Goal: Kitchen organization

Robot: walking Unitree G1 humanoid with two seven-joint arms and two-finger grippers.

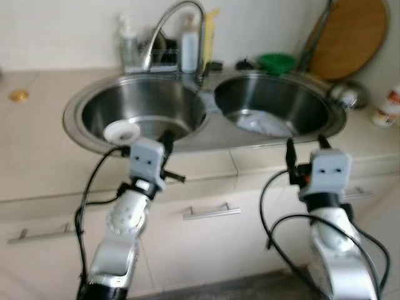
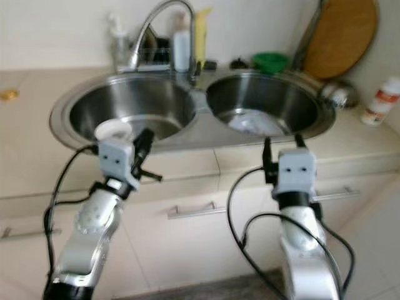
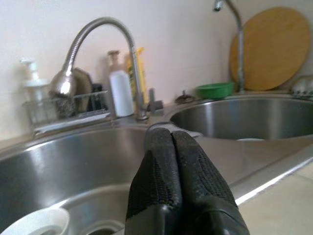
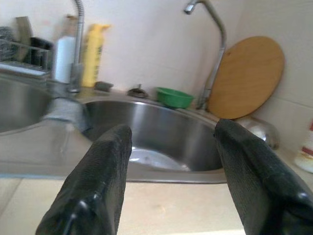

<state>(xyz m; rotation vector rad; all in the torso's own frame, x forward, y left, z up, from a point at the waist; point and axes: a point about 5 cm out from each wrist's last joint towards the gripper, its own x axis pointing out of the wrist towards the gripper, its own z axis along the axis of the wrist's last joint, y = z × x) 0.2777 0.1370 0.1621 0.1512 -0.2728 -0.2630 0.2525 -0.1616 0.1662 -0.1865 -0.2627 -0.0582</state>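
At mid-frame, before the double sink, I am holding my left gripper pressed together, my right gripper spread; nothing gripped, organizing seemingly unstarted.

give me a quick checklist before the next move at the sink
1. Left tool shut, holding nothing: ok.
2. Right tool open, nothing between fingers: ok.
3. Both tools short of the sink rim, touching nothing: ok.
4. White cup in the left basin, just ahead of the left tool: ok.
5. White item in the right basin, kind: cannot tell.
6. Faucet arches toward the left basin, clear of both tools: ok.
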